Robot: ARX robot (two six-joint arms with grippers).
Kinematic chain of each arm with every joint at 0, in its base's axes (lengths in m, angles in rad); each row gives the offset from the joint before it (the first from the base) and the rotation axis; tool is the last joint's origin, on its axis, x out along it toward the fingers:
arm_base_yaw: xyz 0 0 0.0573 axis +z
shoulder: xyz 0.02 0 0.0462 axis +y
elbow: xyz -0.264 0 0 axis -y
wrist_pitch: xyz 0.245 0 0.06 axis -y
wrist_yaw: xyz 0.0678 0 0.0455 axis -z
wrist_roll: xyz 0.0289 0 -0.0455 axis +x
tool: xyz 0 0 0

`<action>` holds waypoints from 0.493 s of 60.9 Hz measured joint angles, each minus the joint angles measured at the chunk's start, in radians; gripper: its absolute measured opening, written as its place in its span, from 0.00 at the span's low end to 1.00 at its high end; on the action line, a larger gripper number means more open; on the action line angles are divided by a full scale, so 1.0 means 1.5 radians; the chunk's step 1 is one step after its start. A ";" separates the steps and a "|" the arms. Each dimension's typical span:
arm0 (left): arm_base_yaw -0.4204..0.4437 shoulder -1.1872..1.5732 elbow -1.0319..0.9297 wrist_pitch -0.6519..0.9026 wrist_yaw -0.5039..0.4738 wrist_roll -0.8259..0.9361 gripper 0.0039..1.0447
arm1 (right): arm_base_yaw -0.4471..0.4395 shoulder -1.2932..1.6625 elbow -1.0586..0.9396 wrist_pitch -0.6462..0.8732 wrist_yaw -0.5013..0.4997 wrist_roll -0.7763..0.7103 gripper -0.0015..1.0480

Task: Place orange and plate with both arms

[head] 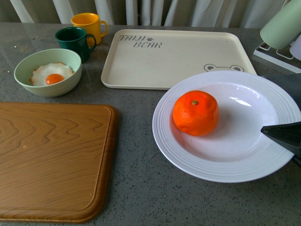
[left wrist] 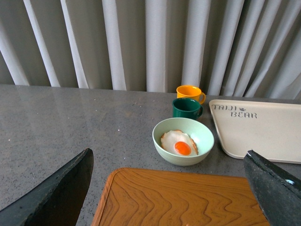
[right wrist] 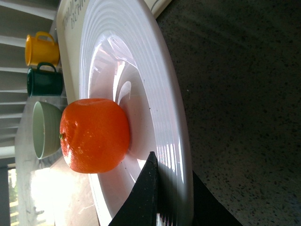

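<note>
Though beside the tray point(head: 164, 56), plate point(head: 235, 162) with orange point(head: 195, 113), cutting board point(head: 51, 160) leftward.

Right fingers point(head: 284, 135) mostly off-frame; gripping plate rim.

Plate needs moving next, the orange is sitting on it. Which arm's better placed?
Right. The right gripper is clamped on the rim of the plate, with the orange inside. The left gripper hangs open over the cutting board, away from the plate.
</note>
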 joint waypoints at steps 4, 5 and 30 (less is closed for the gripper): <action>0.000 0.000 0.000 0.000 0.000 0.000 0.92 | 0.000 0.000 0.005 0.008 -0.003 0.009 0.03; 0.000 0.000 0.000 0.000 0.000 0.000 0.92 | 0.000 0.000 0.006 0.009 -0.003 0.010 0.03; 0.000 0.000 0.000 0.000 0.000 0.000 0.92 | -0.015 0.112 0.195 0.030 -0.008 0.030 0.03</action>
